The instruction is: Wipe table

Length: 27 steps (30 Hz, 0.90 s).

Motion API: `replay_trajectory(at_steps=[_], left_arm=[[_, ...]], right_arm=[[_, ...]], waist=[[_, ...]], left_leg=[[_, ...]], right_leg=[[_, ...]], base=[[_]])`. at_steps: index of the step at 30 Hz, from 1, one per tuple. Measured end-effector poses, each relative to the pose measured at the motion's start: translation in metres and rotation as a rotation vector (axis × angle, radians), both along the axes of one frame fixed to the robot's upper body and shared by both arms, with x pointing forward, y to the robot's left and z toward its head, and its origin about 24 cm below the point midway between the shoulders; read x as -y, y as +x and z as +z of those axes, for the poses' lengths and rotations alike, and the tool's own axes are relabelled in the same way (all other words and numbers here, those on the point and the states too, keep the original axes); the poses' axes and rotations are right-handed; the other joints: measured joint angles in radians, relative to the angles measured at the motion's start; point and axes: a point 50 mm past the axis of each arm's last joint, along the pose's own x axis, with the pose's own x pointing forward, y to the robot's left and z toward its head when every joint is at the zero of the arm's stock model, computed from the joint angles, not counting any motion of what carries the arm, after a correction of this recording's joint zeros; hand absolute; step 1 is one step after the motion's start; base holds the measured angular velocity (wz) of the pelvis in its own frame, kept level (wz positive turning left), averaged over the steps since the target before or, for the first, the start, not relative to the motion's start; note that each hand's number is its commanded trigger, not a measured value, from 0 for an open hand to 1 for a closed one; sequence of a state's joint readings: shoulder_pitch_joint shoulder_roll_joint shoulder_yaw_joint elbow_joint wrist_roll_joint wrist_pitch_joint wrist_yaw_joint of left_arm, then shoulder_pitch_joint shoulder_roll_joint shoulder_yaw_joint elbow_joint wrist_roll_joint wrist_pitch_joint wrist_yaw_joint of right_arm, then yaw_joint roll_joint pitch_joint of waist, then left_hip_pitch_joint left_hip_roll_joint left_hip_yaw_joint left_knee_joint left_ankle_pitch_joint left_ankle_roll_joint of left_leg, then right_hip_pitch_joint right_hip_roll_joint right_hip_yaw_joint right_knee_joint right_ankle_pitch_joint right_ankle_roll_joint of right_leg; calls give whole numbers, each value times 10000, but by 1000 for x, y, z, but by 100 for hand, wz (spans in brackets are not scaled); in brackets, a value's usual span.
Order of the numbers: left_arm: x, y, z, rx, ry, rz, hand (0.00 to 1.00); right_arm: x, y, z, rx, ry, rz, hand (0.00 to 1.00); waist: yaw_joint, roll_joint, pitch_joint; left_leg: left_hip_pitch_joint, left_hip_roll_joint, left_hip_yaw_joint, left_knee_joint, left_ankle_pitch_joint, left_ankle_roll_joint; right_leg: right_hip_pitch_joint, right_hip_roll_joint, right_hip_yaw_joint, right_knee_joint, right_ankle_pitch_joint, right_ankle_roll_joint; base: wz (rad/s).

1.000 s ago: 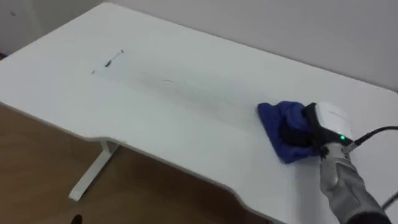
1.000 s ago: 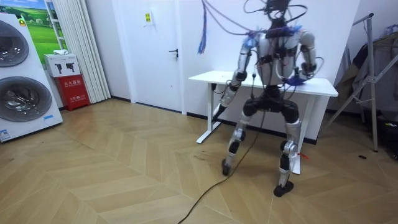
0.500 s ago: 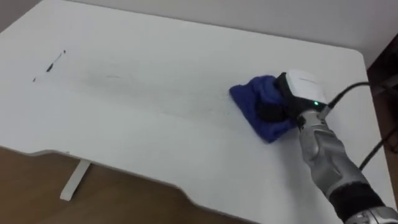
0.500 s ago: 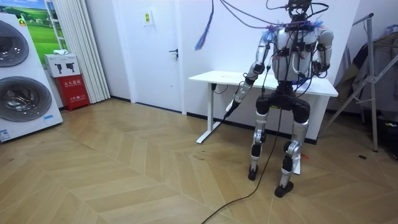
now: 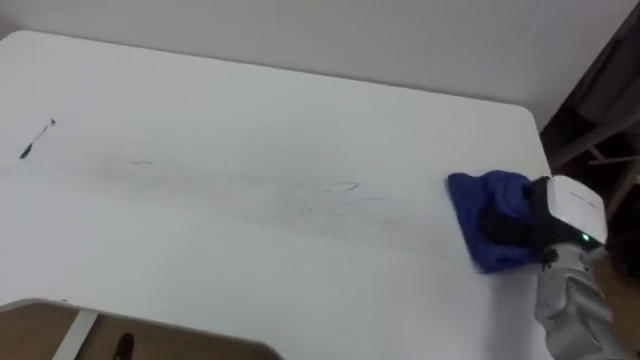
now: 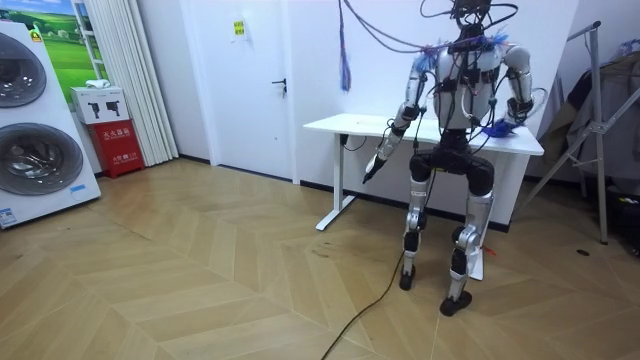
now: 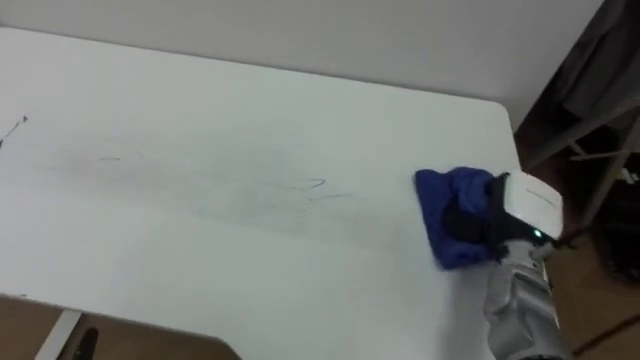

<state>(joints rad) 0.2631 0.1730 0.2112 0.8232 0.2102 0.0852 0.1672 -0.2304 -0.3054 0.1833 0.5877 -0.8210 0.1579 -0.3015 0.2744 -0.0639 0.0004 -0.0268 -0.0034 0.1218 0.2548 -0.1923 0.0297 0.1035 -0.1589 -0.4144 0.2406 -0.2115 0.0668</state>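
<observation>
With my right hand (image 5: 572, 210) fingers (image 5: 503, 226) curled into the blue cloth (image 5: 478, 195) at the right end of the bench (image 5: 250, 270), the faint blue scribble (image 5: 343, 187) lies left of the cloth, so I'd sweep that way.

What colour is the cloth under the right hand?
Blue cloth, best in the left eye view.

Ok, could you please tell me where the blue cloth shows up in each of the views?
Left eye view: cloth at the right, under the right hand, near the table's right end.
Right eye view: cloth right of centre, under that hand.
Room view: cloth is a blue speck at the table's end on the room view's right.
Shared landmark: the table's right end.
</observation>
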Motion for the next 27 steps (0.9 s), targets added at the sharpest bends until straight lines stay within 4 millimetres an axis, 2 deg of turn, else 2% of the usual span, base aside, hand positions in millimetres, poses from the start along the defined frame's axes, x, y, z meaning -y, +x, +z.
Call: replay_trajectory(at_steps=[1,2,3,5,7,9,11,12,14,17,19,20,21,22,23,24,25,27], left_arm=[[1,2,0,35,-59,-46,0],[3,4,0,88,-94,-123,0],[3,3,0,87,-107,-162,0],[4,2,1,29,-139,-233,0],[2,-12,0,-392,-52,-201,0],[1,-24,-1,-747,-51,-110,0],[-3,-36,0,-1027,2,-18,0],[-4,-40,0,-1090,36,83,0],[-9,-53,2,-1290,215,287,0],[-17,-42,9,-555,498,272,0],[-15,-17,11,141,429,94,0],[-10,-1,10,548,257,-126,0],[-6,7,10,725,164,-246,0],[0,18,10,957,9,-439,0],[6,23,9,1042,-121,-590,0],[7,25,8,1030,-174,-668,0],[8,23,7,914,-242,-656,0],[9,19,5,565,-255,-707,0]], right_arm=[[-22,16,11,81,-275,967,100],[-39,30,25,426,-521,1711,100],[-46,36,32,650,-656,1997,100],[-57,52,56,1402,-626,2414,100],[-51,51,57,1553,-702,2305,100],[-35,42,44,1303,-816,1916,100],[-2,8,6,223,-577,781,100],[6,-2,-2,126,-238,393,100],[25,-34,-14,375,217,-417,100],[34,-43,-17,426,554,-877,100],[35,-42,-17,389,667,-1023,100],[34,-37,-15,382,648,-1004,100],[31,-33,-14,370,630,-952,100],[28,-24,-10,294,516,-898,100],[21,-16,-7,108,320,-639,100],[16,-13,-6,-1,194,-452,100],[3,-3,-2,-193,59,10,100],[-22,12,5,-364,-273,898,100]], waist=[[242,-12,78],[380,-115,120],[421,-127,154],[805,-200,176],[810,-207,169],[758,-223,160],[468,-208,170],[362,-216,162],[-250,-122,171],[-530,-96,129],[-587,-43,117],[-597,57,71],[-543,44,51],[-456,109,71],[-309,103,41],[-138,101,42],[108,82,34],[224,68,36]], left_leg=[[6,62,56,4,16,-27],[-96,72,-1,-9,53,-57],[-168,66,-102,3,72,-62],[-405,51,-381,35,201,-49],[-365,-29,-605,43,218,-23],[-303,-123,-813,53,202,4],[-170,-249,-1069,52,203,10],[-107,-298,-1095,50,203,10],[118,-416,-990,27,194,24],[221,-404,-801,21,173,56],[201,-387,-792,32,135,114],[189,-390,-780,8,55,199],[191,-392,-776,-19,44,213],[185,-351,-683,-47,38,223],[180,-321,-585,-141,36,229],[197,-287,-432,-183,36,228],[197,-269,-430,-182,26,214],[187,-266,-432,-169,31,181]], right_leg=[[-118,42,-5,-3,22,-31],[-197,60,-71,-9,30,-45],[-212,66,-142,-23,31,-47],[-325,61,-351,-61,56,-39],[-55,68,-456,-214,119,14],[121,29,-369,-217,143,55],[401,-54,-597,-202,169,97],[491,-90,-606,-198,169,100],[782,-178,-525,-215,176,116],[859,-193,-548,-326,227,204],[822,-178,-518,-370,224,211],[747,-141,-480,-356,217,223],[703,-142,-429,-355,205,242],[645,-145,-286,-377,202,247],[525,-147,-137,-346,212,261],[495,-138,-53,-357,216,267],[400,-114,-45,-364,218,271],[340,-67,-219,-363,241,235]], base=[[-4],[9],[34],[45],[58],[58],[51],[37],[6],[-28],[-16],[-20],[-31],[-46],[-58],[-75],[-72],[-33]])
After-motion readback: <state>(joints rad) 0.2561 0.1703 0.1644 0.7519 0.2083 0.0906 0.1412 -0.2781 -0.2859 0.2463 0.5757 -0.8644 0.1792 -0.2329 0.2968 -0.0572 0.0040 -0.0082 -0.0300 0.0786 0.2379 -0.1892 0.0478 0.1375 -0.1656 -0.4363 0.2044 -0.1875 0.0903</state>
